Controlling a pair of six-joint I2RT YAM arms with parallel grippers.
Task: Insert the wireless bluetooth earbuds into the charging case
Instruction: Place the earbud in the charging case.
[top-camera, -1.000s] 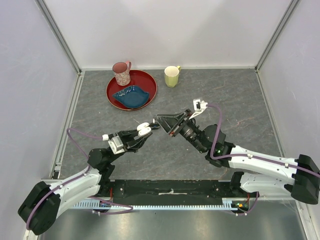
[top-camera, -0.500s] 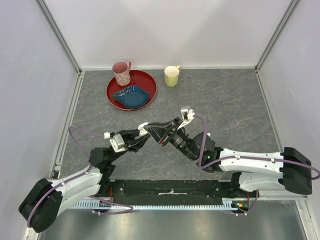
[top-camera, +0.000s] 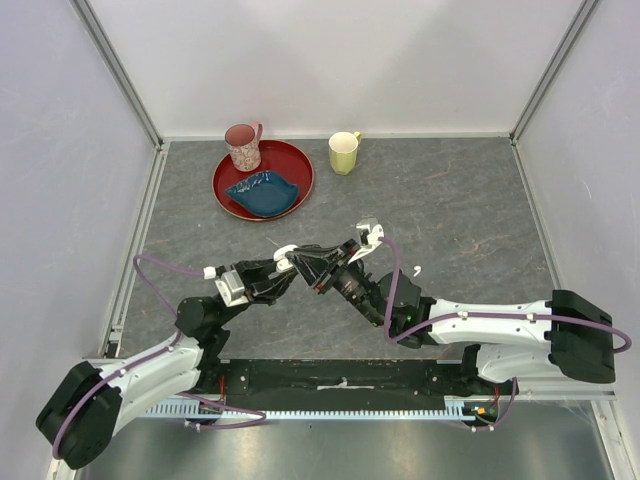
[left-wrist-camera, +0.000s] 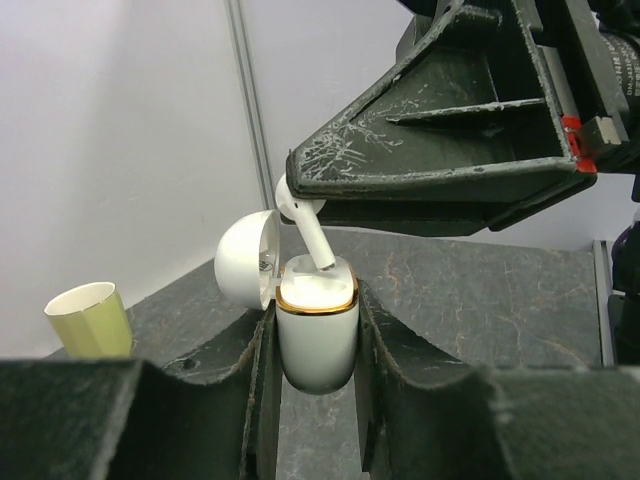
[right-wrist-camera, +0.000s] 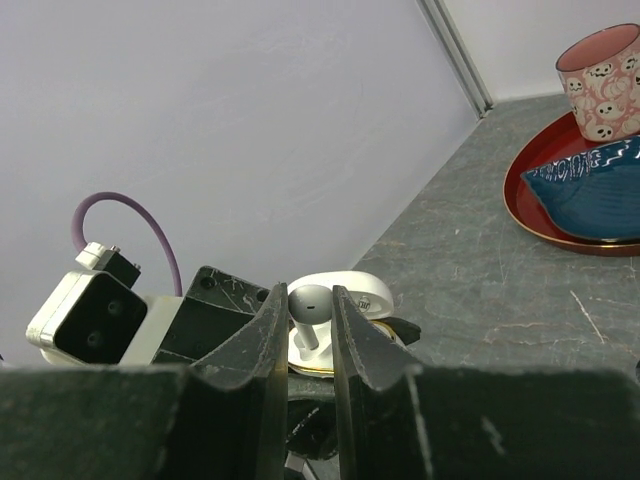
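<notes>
Earbud (left-wrist-camera: 310, 235) pinched in right gripper (right-wrist-camera: 310, 322), stem angled down, tip at mouth of open charging case (left-wrist-camera: 317, 350) directly beneath. Case clamped upright in left gripper (left-wrist-camera: 315, 312), raised off table (top-camera: 460, 190), lid hinged back.

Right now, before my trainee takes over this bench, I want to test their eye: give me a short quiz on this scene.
1. What does the left hand grip?
2. True or false: that thing's lid is shut.
3. The earbud in the right hand is: A flat on the table; B stem-down at the case's opening; C inside the yellow cup.
Key: 1 the charging case; 2 false, the lid hangs open; 3 B.
</notes>
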